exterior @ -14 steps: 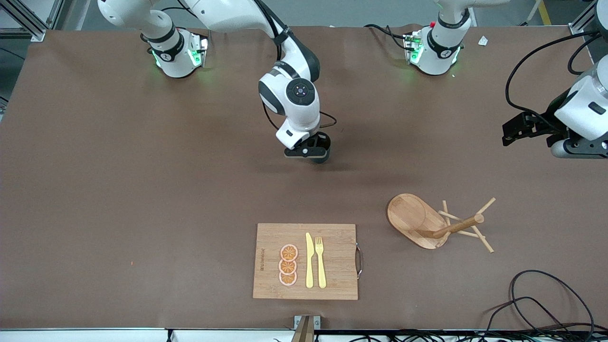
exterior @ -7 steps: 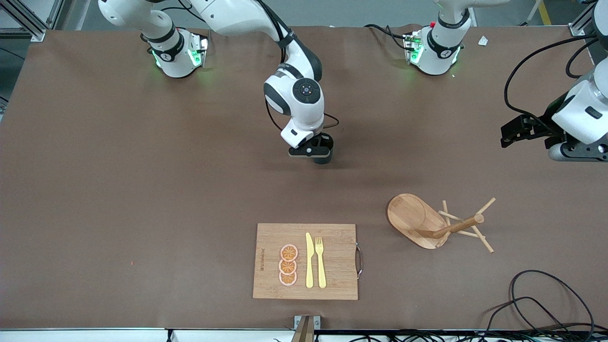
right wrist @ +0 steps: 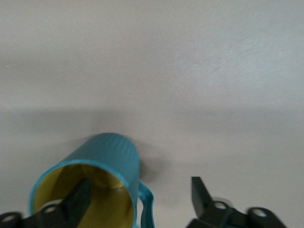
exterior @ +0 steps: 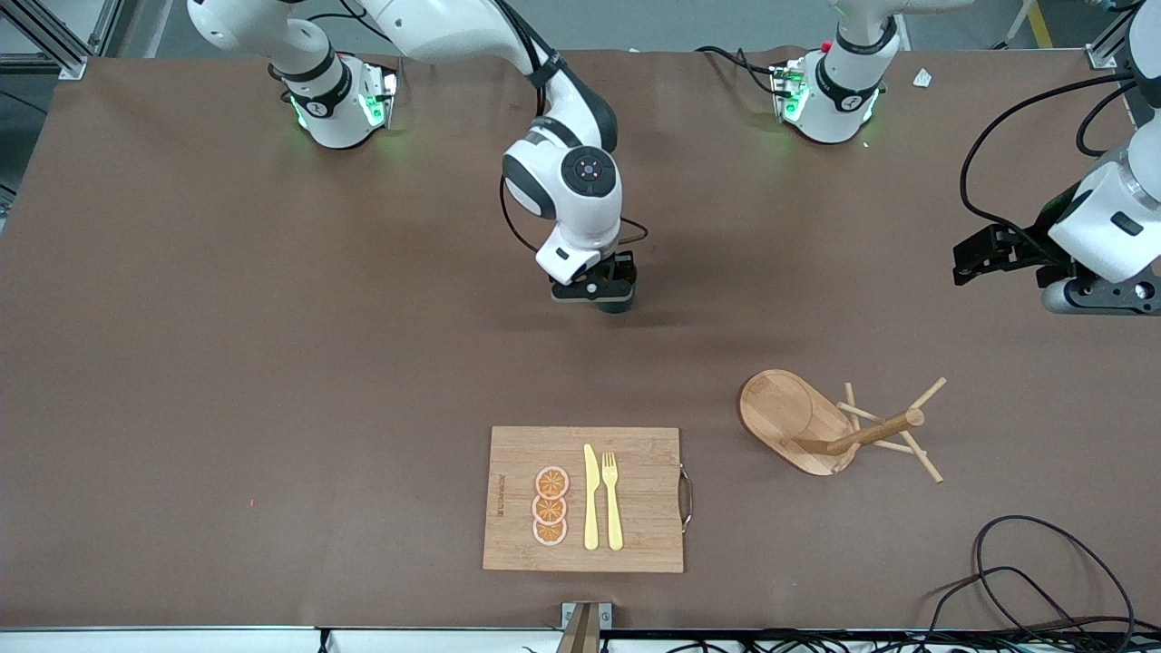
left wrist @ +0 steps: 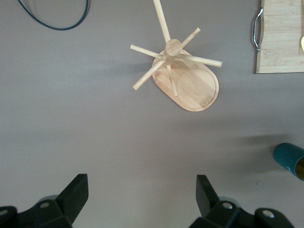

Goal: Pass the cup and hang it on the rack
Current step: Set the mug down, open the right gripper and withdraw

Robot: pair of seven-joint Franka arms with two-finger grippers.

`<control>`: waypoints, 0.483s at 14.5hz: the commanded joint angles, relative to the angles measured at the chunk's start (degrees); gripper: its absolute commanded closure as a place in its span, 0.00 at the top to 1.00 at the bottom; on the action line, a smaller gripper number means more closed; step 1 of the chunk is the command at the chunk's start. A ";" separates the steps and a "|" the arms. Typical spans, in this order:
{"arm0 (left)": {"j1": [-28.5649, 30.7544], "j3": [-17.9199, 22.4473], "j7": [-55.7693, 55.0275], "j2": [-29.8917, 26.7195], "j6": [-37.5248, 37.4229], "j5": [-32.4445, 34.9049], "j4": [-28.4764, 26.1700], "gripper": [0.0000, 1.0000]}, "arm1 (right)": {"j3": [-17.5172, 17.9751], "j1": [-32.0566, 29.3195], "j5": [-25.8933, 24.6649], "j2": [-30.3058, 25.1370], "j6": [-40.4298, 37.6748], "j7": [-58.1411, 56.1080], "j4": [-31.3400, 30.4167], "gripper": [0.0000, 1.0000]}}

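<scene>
The dark teal ribbed cup stands on the table near its middle. In the right wrist view the cup shows its yellow inside and its small handle. My right gripper is down at the cup and open; in the right wrist view it has one finger inside the cup, the other outside past the handle. The wooden rack stands nearer the front camera, toward the left arm's end; it also shows in the left wrist view. My left gripper hangs open and empty in the air at that end.
A wooden cutting board with orange slices, a yellow knife and a fork lies near the front edge. Black cables loop on the table at the front corner by the left arm's end.
My right gripper has shifted a little toward the left arm's end at the cup. My left gripper has hardly moved.
</scene>
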 commanded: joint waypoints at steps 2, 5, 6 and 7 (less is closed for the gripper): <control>-0.24 -0.28 -1.86 -0.23 -0.74 1.00 0.03 1.00 | 0.59 -2.75 1.17 -6.31 -7.58 -4.32 1.37 1.00; -1.64 -1.33 -5.81 -0.58 -0.74 1.09 0.12 1.00 | 0.51 -7.83 1.53 -10.45 -13.02 -11.68 1.19 1.00; -1.99 -2.12 -7.30 -0.67 -0.91 1.09 0.20 1.00 | 0.42 -10.29 1.53 -11.85 -15.48 -15.45 1.02 1.00; -2.08 -3.26 -9.49 -0.75 -1.87 1.09 0.38 1.00 | 0.42 -13.18 1.53 -13.26 -18.20 -20.19 0.93 1.00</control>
